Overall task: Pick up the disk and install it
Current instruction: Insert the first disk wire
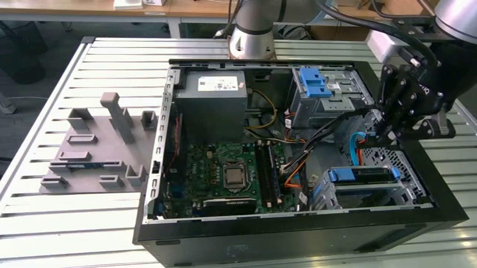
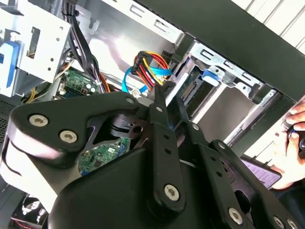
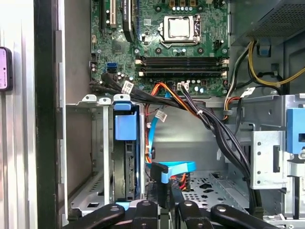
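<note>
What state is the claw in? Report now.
Claw: nearly closed; it hangs over the open black metal computer case.

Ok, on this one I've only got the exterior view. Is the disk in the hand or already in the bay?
Observer: In the bay. The first wrist view shows the disk slotted edge-on between the metal walls, blue bracket facing out.
Operator: Cabled up?
Observer: It looks not. The blue cable's black plug hangs apart from it.
Operator: Anyone near the case?
Observer: Yes, the second wrist view shows a person's hand just outside it.
</note>
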You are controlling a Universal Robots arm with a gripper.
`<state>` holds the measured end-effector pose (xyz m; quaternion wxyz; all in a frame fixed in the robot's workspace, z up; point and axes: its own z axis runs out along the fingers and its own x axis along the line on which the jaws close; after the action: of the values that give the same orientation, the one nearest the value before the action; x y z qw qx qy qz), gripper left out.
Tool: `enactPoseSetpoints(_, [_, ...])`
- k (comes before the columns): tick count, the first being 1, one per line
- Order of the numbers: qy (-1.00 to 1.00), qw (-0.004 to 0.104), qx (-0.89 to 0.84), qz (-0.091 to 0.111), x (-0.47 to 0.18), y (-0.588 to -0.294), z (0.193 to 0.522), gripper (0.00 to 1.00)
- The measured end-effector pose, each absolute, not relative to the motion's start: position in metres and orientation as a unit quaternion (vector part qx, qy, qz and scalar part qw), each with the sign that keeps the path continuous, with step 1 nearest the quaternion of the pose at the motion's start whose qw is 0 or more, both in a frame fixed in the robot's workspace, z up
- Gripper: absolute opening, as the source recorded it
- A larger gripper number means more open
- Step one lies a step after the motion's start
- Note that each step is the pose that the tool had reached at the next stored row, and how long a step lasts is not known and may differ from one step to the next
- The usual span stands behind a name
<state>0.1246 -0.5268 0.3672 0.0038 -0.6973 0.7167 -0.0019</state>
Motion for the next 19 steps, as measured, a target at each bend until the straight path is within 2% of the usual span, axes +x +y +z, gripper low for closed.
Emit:
enactPoseSetpoints(11, [0.717,-0.003,-0.697,-0.009,0.1246,-0.5237,0.3579,0.25])
enactPoseSetpoints(12, [0.717,-0.004,-0.697,-0.01,0.1246,-0.5237,0.3577,0.24])
enactPoseSetpoints(13, [0.717,-0.004,-0.697,-0.01,0.1246,-0.5237,0.3578,0.17])
enactPoseSetpoints(16, [0.717,-0.006,-0.697,-0.009,0.1254,-0.5237,0.3577,0.16])
enactPoseSetpoints(19, [0.717,-0.016,-0.697,0.001,0.1277,-0.5238,0.3568,0.16])
